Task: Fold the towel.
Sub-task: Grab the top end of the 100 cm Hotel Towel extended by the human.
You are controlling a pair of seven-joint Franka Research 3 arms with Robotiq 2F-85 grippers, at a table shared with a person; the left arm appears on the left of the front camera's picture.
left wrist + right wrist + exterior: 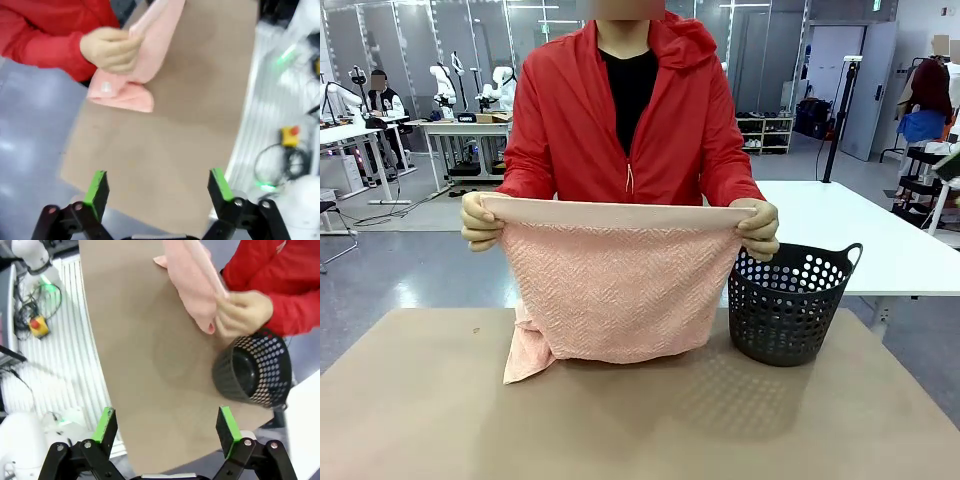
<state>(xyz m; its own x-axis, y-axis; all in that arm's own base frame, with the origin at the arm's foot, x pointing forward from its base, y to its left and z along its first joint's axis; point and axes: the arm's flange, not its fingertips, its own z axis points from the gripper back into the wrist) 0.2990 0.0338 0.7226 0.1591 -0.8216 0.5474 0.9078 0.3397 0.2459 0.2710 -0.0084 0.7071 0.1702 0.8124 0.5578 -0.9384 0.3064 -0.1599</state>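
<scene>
A person in a red jacket holds the pale pink towel up by its top corners with both bare hands, above the far edge of the brown table. Its lower edge rests on the table. The left wrist view shows one hand pinching the towel. My left gripper is open over the table's near edge, far from the cloth. From the right wrist, the towel hangs beside the other hand. My right gripper is open with nothing between its fingers.
A dark perforated basket stands at the table's far right, next to the towel; the same basket is seen from above. A white table lies behind on the right. Cables and a yellow box lie beside the table.
</scene>
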